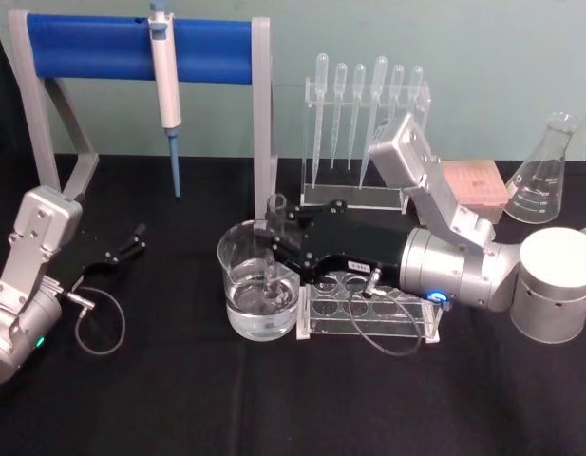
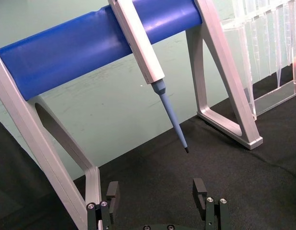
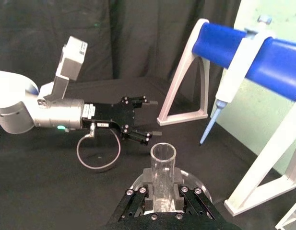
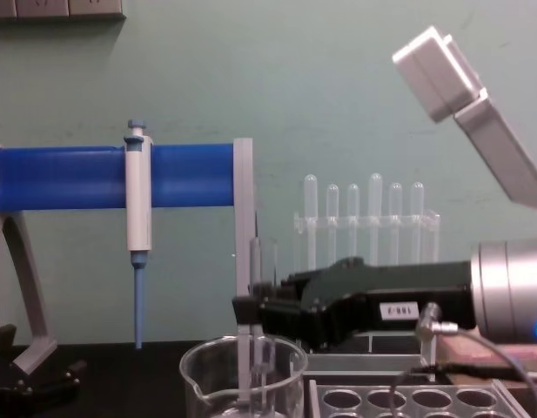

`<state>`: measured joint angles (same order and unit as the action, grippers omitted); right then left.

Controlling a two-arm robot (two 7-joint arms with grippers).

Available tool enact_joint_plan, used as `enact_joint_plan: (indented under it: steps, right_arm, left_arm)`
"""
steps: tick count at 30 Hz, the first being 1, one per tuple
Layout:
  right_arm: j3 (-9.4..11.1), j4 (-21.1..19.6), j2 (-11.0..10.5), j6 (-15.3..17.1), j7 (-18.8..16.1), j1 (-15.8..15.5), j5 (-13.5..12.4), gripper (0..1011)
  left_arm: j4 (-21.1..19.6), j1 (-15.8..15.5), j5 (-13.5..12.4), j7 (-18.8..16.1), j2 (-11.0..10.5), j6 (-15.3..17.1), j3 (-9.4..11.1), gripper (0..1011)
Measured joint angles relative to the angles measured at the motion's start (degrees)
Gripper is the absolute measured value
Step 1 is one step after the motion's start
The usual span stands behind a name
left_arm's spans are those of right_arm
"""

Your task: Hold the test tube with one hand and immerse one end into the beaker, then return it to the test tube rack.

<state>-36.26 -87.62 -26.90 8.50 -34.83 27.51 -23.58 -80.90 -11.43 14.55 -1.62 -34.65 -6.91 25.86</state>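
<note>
The test tube point(image 1: 271, 276) stands upright in my right gripper point(image 1: 273, 231), which is shut on it. Its lower end is down inside the beaker point(image 1: 237, 249), which holds a shallow layer of clear liquid. In the right wrist view the tube's open rim point(image 3: 163, 154) rises between the fingers point(image 3: 179, 190), with the beaker's rim point(image 3: 201, 188) underneath. The chest view shows the tube point(image 4: 258, 361) hanging from the black gripper point(image 4: 251, 310) into the beaker point(image 4: 207, 383). My left gripper point(image 1: 131, 243) rests open on the table at the left, with nothing between its fingers point(image 2: 199, 188).
A clear rack with round holes point(image 1: 368, 306) sits right beside the beaker under my right wrist. Behind are a pipette rack point(image 1: 364, 133), a blue-barred stand point(image 1: 93, 46) with a hanging pipettor point(image 1: 165, 71), a pink box point(image 1: 475, 185) and a conical flask point(image 1: 544, 176).
</note>
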Motion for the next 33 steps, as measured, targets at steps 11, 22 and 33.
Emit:
enact_joint_plan:
  steps: [11,22,33]
  right_arm:
    - [2.18,-6.43,-2.04,1.68,0.03,0.72,-2.33,225]
    - [5.43,-14.58,-5.74,1.95,1.02,-0.88,-6.73,225]
    - [9.29,-20.53,-12.06,1.59,3.43,-5.37,-9.04,225]
  left_arm:
    - [0.00,0.00,0.00,0.00,0.00,0.00,0.00,1000]
    - [0.00,0.00,0.00,0.00,0.00,0.00,0.00,1000]
    - [0.00,0.00,0.00,0.00,0.00,0.00,0.00,1000]
